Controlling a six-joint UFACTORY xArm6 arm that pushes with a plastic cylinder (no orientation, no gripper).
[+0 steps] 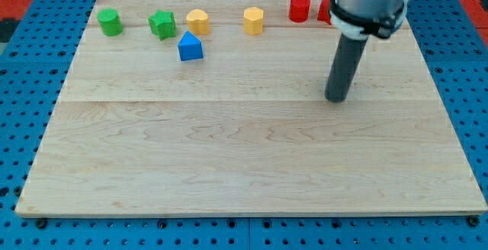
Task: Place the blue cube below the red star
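Observation:
A blue block, a house-like shape with a pointed top, sits at the upper left of the wooden board. No other blue block shows. A red block at the top right is partly hidden behind my arm; its shape cannot be made out. A red cylinder stands just left of it. My tip rests on the board at the right, well below the red blocks and far right of the blue block, touching nothing.
Along the top edge from the view's left stand a green cylinder, a green star-like block, a yellow block and a yellow hexagonal block. Blue pegboard surrounds the board.

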